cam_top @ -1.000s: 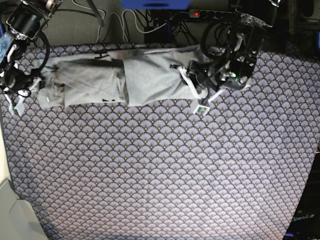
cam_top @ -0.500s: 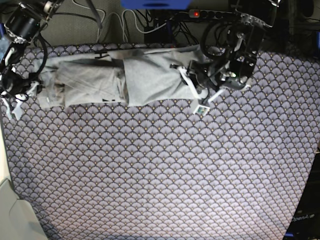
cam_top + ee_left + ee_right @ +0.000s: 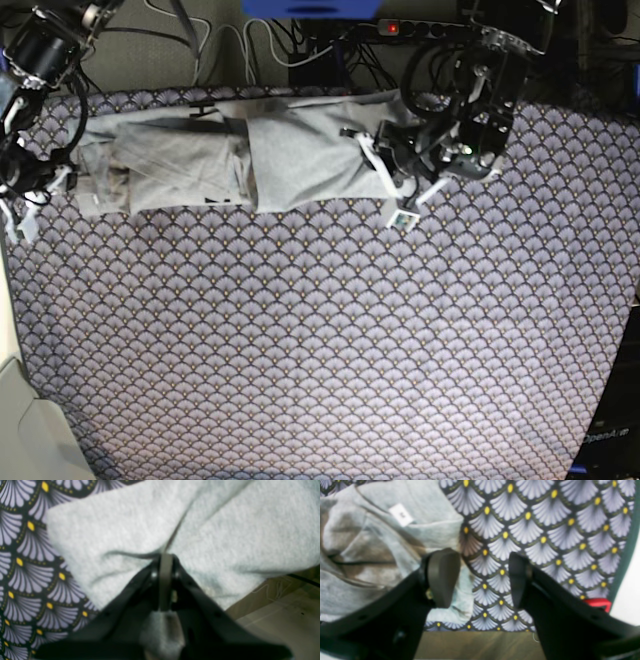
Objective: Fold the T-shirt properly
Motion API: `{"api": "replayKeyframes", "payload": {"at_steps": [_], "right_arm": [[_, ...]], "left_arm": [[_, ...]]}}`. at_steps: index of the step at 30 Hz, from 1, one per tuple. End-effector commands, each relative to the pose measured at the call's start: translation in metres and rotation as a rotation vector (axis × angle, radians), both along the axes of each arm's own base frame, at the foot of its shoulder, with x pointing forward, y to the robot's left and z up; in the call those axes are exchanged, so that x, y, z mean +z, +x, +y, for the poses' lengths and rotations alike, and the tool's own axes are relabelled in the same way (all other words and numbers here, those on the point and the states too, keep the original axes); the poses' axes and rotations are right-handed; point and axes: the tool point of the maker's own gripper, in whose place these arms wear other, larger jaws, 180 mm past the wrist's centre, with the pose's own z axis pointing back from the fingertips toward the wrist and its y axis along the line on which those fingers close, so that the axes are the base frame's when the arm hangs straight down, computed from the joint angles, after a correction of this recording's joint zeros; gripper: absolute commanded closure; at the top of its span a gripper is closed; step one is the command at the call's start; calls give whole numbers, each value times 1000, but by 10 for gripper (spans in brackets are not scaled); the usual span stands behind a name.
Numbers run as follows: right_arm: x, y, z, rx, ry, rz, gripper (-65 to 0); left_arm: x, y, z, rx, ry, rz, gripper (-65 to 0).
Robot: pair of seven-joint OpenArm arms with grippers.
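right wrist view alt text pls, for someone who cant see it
The right gripper hangs open, holding nothing, over the fan-patterned tablecloth. The rumpled edge of the grey T-shirt, with a small white label, lies at its left finger.

The T-shirt is plain light grey cotton, folded into a long narrow band lying crosswise along the upper edge of the frame in the base view, from upper left to just right of centre. Its layers overlap near the middle, where a fold edge runs top to bottom. Bits of black lettering peep out at the band's top and bottom edges. A small white label shows at its left end.
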Motion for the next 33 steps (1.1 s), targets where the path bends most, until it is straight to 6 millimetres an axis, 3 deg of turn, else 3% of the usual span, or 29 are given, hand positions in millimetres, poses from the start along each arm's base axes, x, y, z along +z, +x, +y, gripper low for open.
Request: {"api": "replayKeyframes", "payload": {"at_steps": [1,5,12,21,24,33], "right_arm": [[14,11,-10,4,-28,-47,-361],[12,12,-9,8,-24,-58,-361],[-17,0,-13,-32,53,19,-361],[-16,1,-13,-34,59,23,-361],[-12,9,-4,-27,114,-26,-361],[-2,11,-8,-20,137,-41,-360]], "left_arm": [[5,4,2,-1,4,-18,-3],[5,4,2,-1,4,-18,-3],[4,2,2,-1,4,-13,-3],[4,1,1,-1,4,-13,-3],[5,2,1,-1,4,-15,-3],[6,4,2,0,3,-18,-3]]}}
